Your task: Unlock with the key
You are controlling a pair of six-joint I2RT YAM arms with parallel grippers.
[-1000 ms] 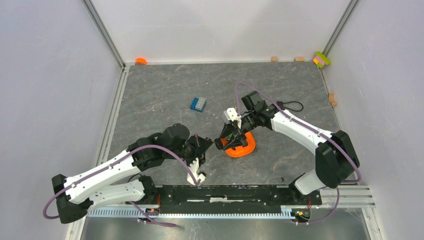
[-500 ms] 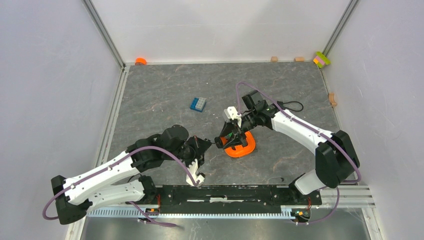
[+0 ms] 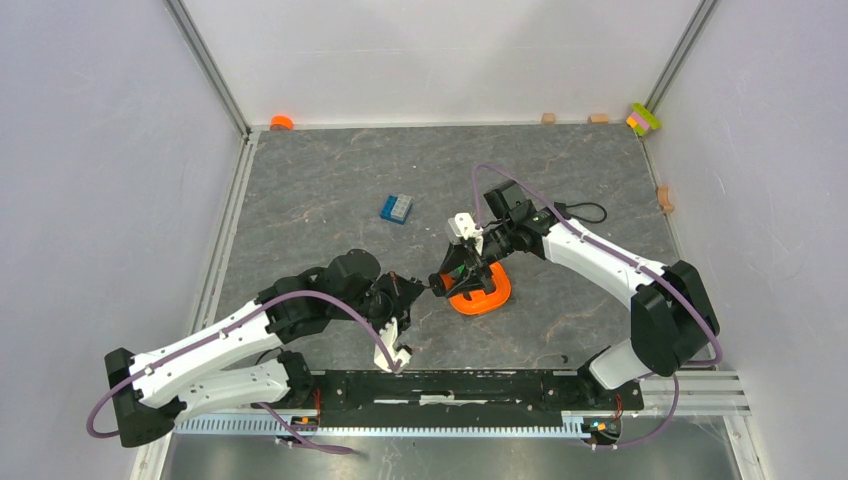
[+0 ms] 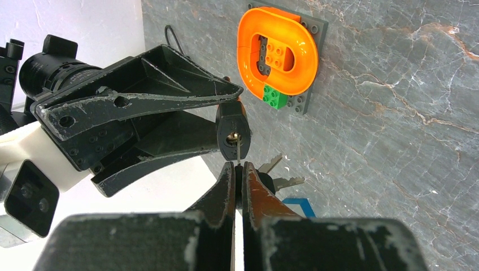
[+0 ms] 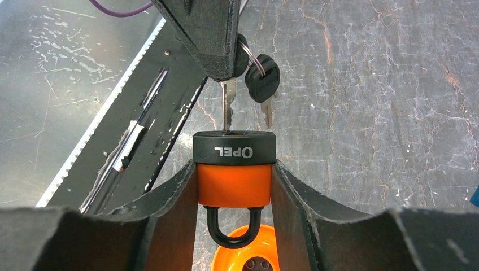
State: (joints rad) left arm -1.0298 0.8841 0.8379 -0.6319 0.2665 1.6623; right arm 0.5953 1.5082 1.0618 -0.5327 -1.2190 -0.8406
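— Where's the key (image 5: 227, 104)?
— Pinched tight in the left fingers (image 4: 226, 192), blade tip at the padlock (image 5: 233, 183) keyway, possibly just inside.
— And the padlock?
— Clamped between the right fingers (image 5: 169, 209), raised above the worktop (image 3: 330, 190).

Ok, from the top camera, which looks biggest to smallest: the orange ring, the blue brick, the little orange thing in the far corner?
1. orange ring
2. blue brick
3. little orange thing, only slightly smaller than the brick; it sits farther from the camera, so that's unsure.
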